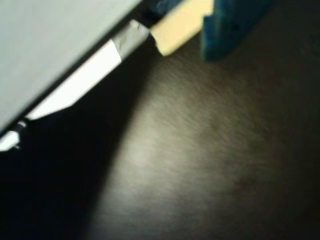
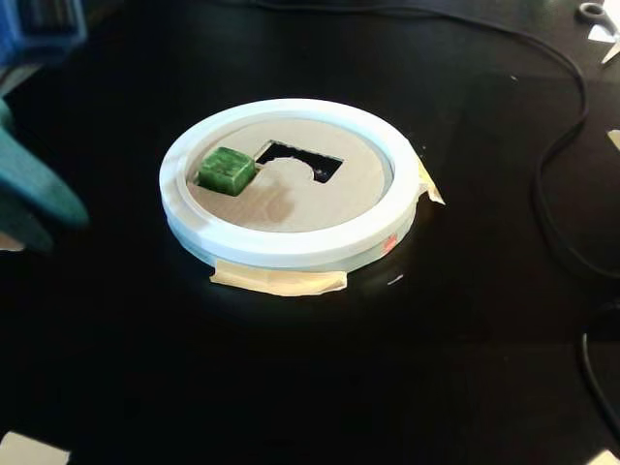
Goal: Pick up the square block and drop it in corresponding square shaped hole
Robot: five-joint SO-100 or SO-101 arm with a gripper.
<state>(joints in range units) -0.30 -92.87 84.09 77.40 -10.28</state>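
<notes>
In the fixed view the square block [image 2: 227,170], a mottled green cube, sits on the left part of the tan cardboard disc [image 2: 291,203] inside the white hoop [image 2: 291,247]. It touches the left end of the larger notched cutout [image 2: 302,161]. The square shaped hole is hidden; whether the cube rests in it I cannot tell. My gripper [image 2: 44,199] is a blurred teal shape at the left edge, well apart from the hoop and holding nothing I can see. The wrist view is blurred, with only a blue gripper part [image 1: 232,27] at the top.
Tan tape tabs [image 2: 281,281] hold the hoop to the black table [image 2: 436,368]. A black cable [image 2: 557,165] curves along the right side. In the wrist view a pale grey surface [image 1: 50,45], a white strip [image 1: 80,82] and tan tape [image 1: 177,27] show.
</notes>
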